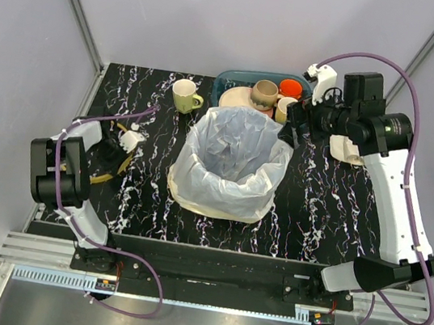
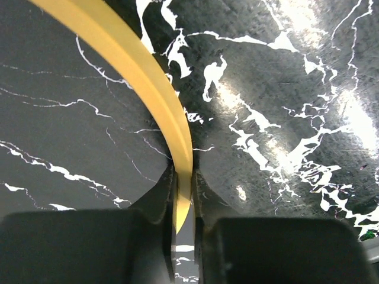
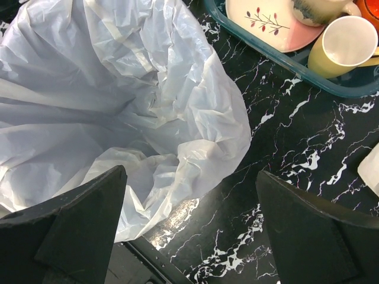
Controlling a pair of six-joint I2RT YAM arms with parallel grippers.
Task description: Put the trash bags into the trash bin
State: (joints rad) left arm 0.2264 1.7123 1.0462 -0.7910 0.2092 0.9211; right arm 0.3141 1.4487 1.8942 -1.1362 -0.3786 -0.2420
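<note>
Pale grey walls close in a black, white-veined worktop (image 1: 316, 210). Nearest, on the left, the left pincer (image 2: 184, 183) is shut on a yellow ring (image 2: 148, 89). The wrist view shows both fingers pressed against the thin band, which curves up and away over the marble. From above, the arm covers most of that ring, and only short yellow arcs show beside it. A small white lump by the wrist is part of the arm.

In the middle stands the big trash bag (image 1: 229, 160), a translucent cream-white sack with its mouth open upward. Its skirt is draped down to the worktop all round. The trash bin cannot be made out under that film. Inside the sack, only creased plastic is visible.

The right pincer (image 3: 190, 195) hangs wide open and holds nothing, over the sack's far right rim and the marble just beside it. A white object (image 1: 349, 152) lies mostly hidden under that arm.

Further back, a yellow-green mug (image 1: 184, 95) stands alone on the worktop. At the far edge, a teal basket (image 1: 231, 76) holds a cream plate (image 1: 236, 98), a brownish mug (image 1: 264, 93), a pale yellow mug (image 1: 285, 107) and an orange cup (image 1: 291, 86). The arm partly cuts off the basket's right end.
</note>
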